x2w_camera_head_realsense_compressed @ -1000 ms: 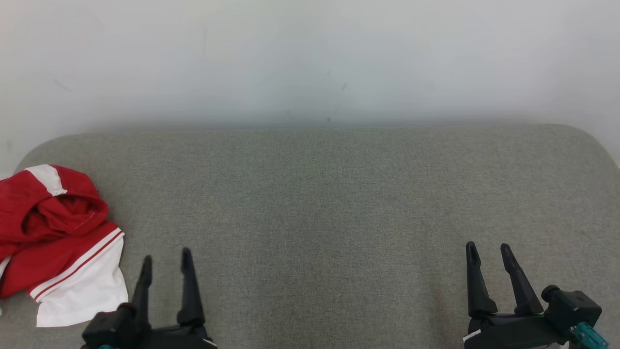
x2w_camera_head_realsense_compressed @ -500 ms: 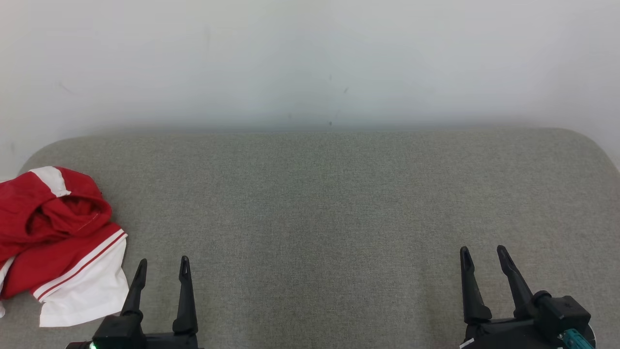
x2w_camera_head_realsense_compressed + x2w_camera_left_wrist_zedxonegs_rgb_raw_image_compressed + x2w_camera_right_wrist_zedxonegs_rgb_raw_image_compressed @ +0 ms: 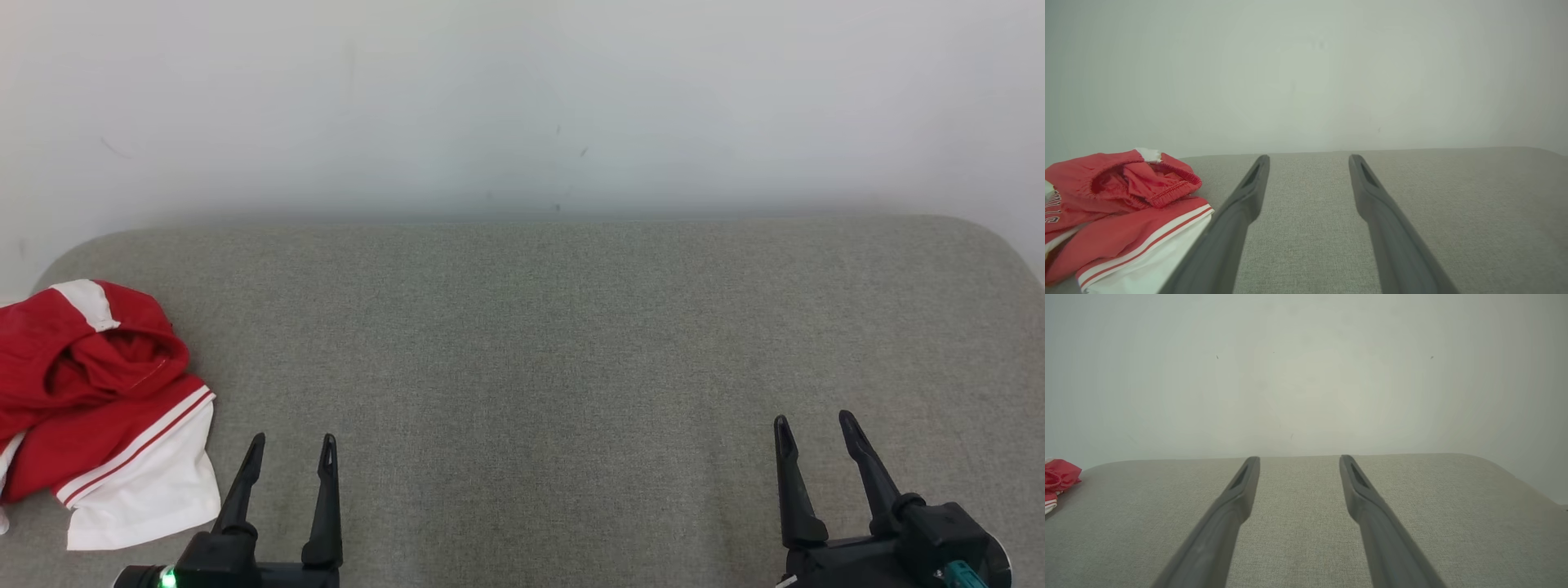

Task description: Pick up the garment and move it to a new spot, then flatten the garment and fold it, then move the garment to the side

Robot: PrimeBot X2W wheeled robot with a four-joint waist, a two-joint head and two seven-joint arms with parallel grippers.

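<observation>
The garment (image 3: pixel 98 408) is a crumpled red and white piece with an elastic waistband, lying at the far left of the grey fabric surface (image 3: pixel 555 343). In the left wrist view the garment (image 3: pixel 1122 216) sits left of the fingers. My left gripper (image 3: pixel 292 445) stands open near the front edge, just right of the garment and apart from it, with nothing between its fingers. My right gripper (image 3: pixel 815 425) is open and empty at the lower right. A red edge of the garment (image 3: pixel 1059 477) shows at the far left of the right wrist view.
A pale wall (image 3: pixel 522 98) rises directly behind the grey surface. The surface has rounded back corners at left (image 3: pixel 73 249) and right (image 3: pixel 988 233). Bare fabric stretches between the two grippers.
The left gripper has shifted slightly right and lower in the head view. The right gripper has stayed at about the same height. The camera tilted a little early on. The garment lies as before.
</observation>
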